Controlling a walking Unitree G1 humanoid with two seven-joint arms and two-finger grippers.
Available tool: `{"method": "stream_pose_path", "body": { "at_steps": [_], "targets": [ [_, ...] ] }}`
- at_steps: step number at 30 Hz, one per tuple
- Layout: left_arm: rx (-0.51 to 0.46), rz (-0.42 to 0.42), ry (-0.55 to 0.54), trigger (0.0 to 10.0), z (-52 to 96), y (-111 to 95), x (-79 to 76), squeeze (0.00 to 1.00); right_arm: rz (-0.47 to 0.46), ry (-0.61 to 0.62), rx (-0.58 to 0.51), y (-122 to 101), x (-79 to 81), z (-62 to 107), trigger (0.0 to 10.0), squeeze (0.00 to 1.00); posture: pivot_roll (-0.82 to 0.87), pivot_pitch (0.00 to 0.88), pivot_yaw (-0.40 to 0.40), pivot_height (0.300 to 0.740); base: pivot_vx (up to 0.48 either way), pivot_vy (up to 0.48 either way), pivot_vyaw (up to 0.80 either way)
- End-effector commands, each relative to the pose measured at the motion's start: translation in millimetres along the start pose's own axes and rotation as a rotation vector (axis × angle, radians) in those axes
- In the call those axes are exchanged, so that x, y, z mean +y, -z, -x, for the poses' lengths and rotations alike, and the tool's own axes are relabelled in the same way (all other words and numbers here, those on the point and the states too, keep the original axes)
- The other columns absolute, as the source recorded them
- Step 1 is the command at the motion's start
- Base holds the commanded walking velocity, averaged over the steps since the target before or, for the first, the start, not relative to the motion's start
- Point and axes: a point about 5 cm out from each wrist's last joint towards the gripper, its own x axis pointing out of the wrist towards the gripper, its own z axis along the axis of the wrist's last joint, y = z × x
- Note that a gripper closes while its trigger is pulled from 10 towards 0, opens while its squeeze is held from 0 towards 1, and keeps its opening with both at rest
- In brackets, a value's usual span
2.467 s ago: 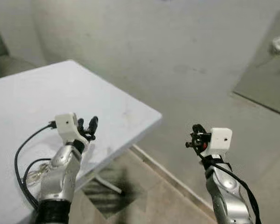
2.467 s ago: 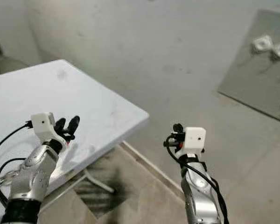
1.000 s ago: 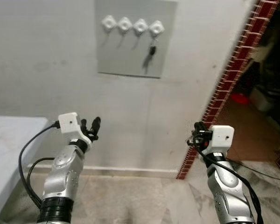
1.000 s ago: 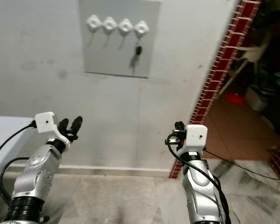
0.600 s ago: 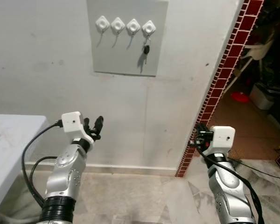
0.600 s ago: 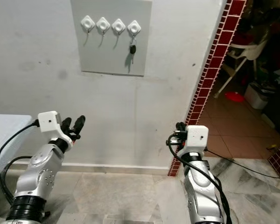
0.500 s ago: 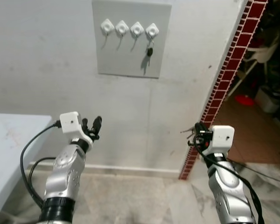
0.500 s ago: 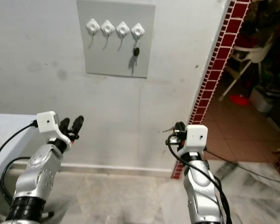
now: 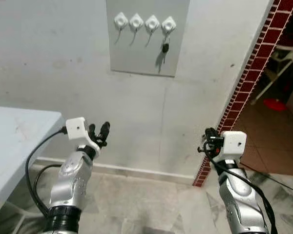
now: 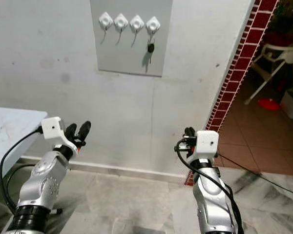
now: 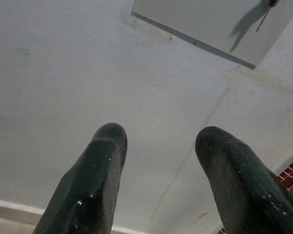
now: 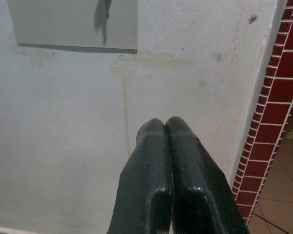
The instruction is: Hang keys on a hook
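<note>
A grey panel (image 9: pixel 147 39) on the wall ahead carries a row of white hooks (image 9: pixel 144 22). A dark key (image 9: pixel 165 47) hangs from the rightmost hook (image 9: pixel 168 24); the other hooks are bare. My left gripper (image 9: pixel 98 132) is raised at chest height, well below and left of the panel, open and holding nothing, as the left wrist view (image 11: pixel 158 136) confirms. My right gripper (image 9: pixel 208 140) is raised at the same height on the right, below the panel. Its fingers (image 12: pixel 151 161) are pressed together with nothing visible between them.
A white table (image 9: pixel 14 136) juts in from the left, close to my left arm. A red brick edge (image 9: pixel 249 83) ends the wall on the right, with a tiled room, a white chair (image 10: pixel 278 53) and a red object (image 9: pixel 273 103) beyond. Marble floor lies below.
The camera has swung from the table corner to the wall, and the panel now sits higher and further left in view. Both arms keep their pose; the grippers are unchanged.
</note>
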Motion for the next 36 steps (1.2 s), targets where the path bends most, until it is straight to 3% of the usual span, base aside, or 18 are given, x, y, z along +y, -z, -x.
{"method": "stream_pose_path", "body": {
  "at_steps": [1,12,36],
  "targets": [
    [-0.021,-0.009,0.003,10.0,-0.8,-6.0,0.2,0.00,0.000,0.005,-0.023,-6.3,-0.9,-1.0,10.0,0.00,0.03,0.000,-0.046,0.740,0.000,0.000,0.00],
    [-0.034,-0.004,-0.002,10.0,-1.2,-8.4,1.7,0.00,-0.005,0.000,-0.037,-9.6,-0.6,-2.1,10.0,0.00,0.03,0.000,-0.049,0.740,0.241,0.000,0.00],
    [-0.047,-0.001,-0.005,10.0,-1.8,-10.2,2.4,0.00,-0.008,-0.007,-0.040,-11.1,-0.1,-3.7,10.0,0.00,0.04,0.000,-0.053,0.740,0.355,0.305,0.00]
  ]
}}
